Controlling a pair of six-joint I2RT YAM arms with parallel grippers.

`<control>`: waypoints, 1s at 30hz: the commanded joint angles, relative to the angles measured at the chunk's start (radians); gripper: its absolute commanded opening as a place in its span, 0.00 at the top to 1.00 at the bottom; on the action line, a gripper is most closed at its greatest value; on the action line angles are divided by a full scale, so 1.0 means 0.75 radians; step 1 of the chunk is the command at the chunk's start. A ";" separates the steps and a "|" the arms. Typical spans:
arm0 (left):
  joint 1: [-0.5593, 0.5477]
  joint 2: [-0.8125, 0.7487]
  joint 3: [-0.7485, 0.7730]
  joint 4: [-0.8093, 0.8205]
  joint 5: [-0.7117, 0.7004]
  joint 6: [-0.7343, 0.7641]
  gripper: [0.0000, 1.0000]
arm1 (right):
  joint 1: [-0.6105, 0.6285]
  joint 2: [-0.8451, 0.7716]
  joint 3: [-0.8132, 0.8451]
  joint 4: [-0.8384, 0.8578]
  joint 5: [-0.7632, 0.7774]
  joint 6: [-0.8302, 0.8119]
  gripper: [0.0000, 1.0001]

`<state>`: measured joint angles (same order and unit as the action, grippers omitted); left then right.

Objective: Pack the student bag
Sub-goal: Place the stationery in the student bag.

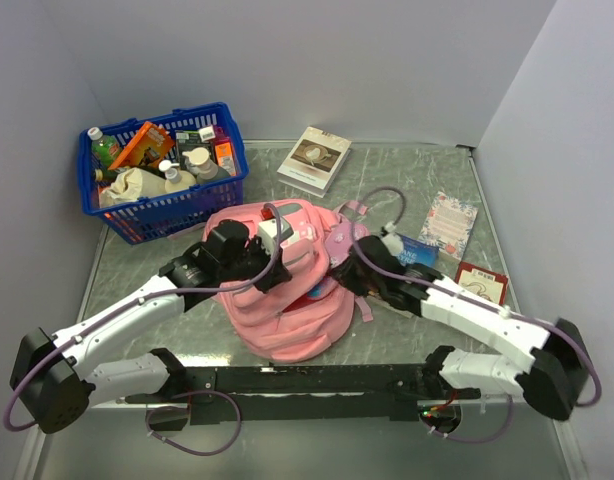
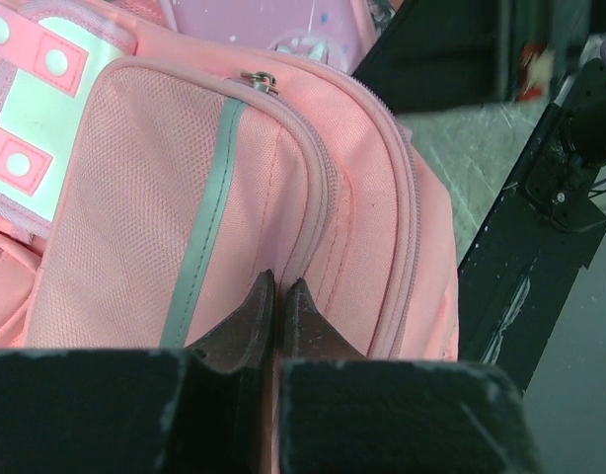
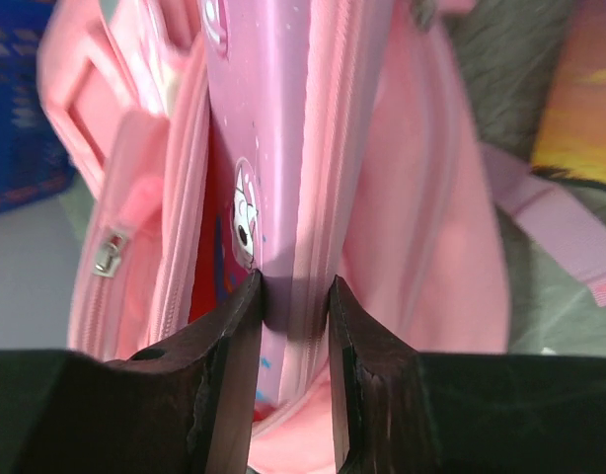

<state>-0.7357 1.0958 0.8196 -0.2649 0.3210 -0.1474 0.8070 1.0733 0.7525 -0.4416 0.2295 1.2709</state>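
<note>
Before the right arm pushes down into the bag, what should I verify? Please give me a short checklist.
1. Right gripper closed on the lilac case: ok.
2. Left gripper pinching the student bag fabric: ok.
3. Case standing on edge between the bag's walls: ok.
4. Free room below the case: cannot tell.
5. Strap lying outside the opening: ok.
</note>
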 commanded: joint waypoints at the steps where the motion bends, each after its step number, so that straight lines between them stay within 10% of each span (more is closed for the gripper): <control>1: 0.020 -0.019 0.075 0.165 0.010 -0.018 0.99 | 0.114 0.168 0.221 0.208 -0.070 -0.066 0.62; 5: 0.020 -0.017 0.075 0.167 0.006 -0.006 0.99 | 0.137 0.264 0.283 0.288 -0.252 -0.311 0.29; 10: 0.020 -0.019 0.071 0.157 -0.003 -0.002 0.99 | 0.151 0.136 0.238 0.296 -0.257 -0.479 0.24; 22: 0.022 -0.021 0.075 0.112 -0.009 0.010 0.99 | 0.027 -0.429 0.028 0.011 0.043 -0.557 0.79; 30: 0.022 -0.019 0.083 0.083 -0.001 0.013 0.99 | -0.372 -0.323 -0.036 0.092 0.072 -0.739 0.86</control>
<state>-0.7280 1.0950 0.8196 -0.2581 0.3340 -0.1429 0.5823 0.7609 0.7502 -0.4103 0.2279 0.8116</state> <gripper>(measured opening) 0.043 0.142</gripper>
